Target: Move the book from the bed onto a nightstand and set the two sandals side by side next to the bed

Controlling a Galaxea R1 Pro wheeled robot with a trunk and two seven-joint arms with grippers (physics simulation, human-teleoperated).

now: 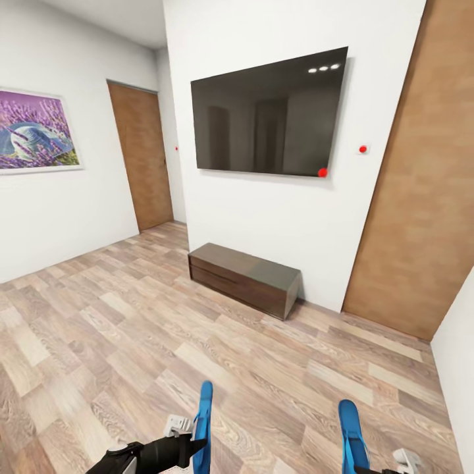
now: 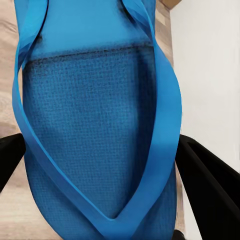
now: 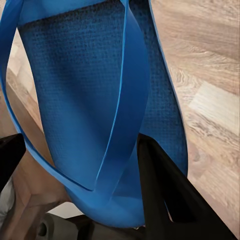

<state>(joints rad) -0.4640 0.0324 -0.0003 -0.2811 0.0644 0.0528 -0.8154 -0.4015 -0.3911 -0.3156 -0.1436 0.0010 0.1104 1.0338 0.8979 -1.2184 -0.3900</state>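
sandals (image 1: 203, 421) (image 1: 352, 431) edge-up, one pinched in each hand, above open plank floor (image 1: 131, 329)

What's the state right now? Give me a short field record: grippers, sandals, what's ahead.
left gripper: shut on left sandal
right gripper: shut on right sandal
sandal pose: both held edge-up over the wood floor
ahead: white wall with dark TV, low dark-wood cabinet beneath
doors: two brown doors, one far left, one right

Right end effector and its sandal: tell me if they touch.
Touching. The right wrist view shows the end effector with a dark finger pressed against the blue sandal.
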